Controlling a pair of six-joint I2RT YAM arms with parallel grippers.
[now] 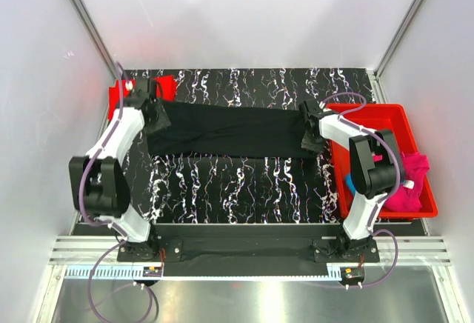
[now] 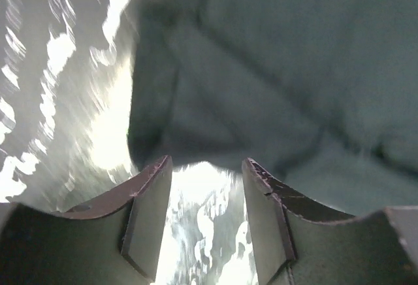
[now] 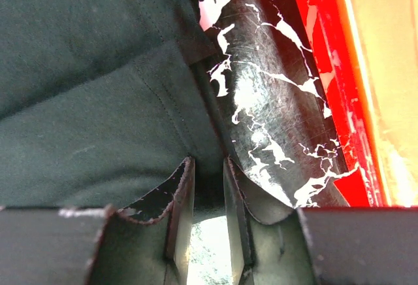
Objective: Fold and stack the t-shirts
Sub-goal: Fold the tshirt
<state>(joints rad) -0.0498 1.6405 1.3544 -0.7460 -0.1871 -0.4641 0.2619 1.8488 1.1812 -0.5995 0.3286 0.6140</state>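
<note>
Black t-shirt (image 1: 222, 134) — soft matte band, marbled tabletop (image 1: 222, 190)

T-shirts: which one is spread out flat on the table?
The black t-shirt, stretched flat across the middle of the table. The magenta t-shirt is bunched in the red bin on the right; the red t-shirt lies at the far-left corner.

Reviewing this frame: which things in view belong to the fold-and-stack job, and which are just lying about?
Job:
- black t-shirt, spread wide
- magenta t-shirt, in the red bin
- bright blue t-shirt, only a sliver showing in the bin
- red t-shirt, far left, partly hidden by the arm

Lying about:
- red bin
- marbled table
</note>
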